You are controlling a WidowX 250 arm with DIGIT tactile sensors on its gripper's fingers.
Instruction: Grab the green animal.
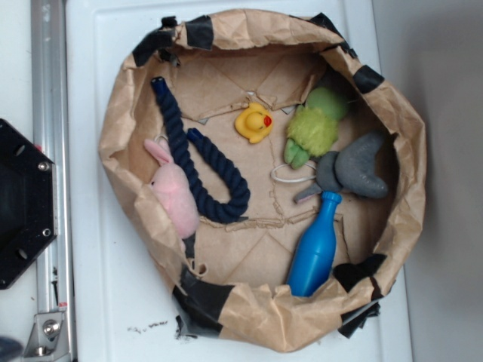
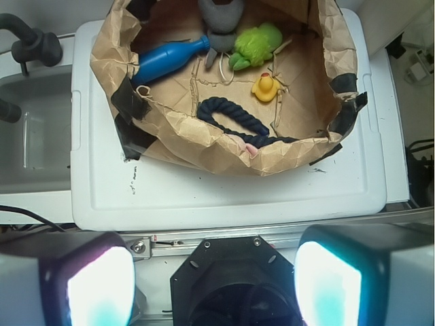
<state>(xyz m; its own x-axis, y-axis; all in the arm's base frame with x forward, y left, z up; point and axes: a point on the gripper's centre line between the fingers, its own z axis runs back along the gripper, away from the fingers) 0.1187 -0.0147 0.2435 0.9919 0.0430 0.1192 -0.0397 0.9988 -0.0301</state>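
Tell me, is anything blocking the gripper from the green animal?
Yes. The gripper sits outside the paper wall, which rises in between. Inside, the rope and duck lie before the green animal.

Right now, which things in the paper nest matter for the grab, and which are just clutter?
For the job:
green animal
pincer, jaws apart, far from the nest

Lying about:
yellow duck
grey plush
blue bottle
navy rope
pink bunny

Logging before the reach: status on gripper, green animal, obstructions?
Gripper open, off to the side of the bin, holding nothing. Green animal lying in paper-lined bin, untouched. Grey plush against its feet end, yellow duck just beside; nothing on top.
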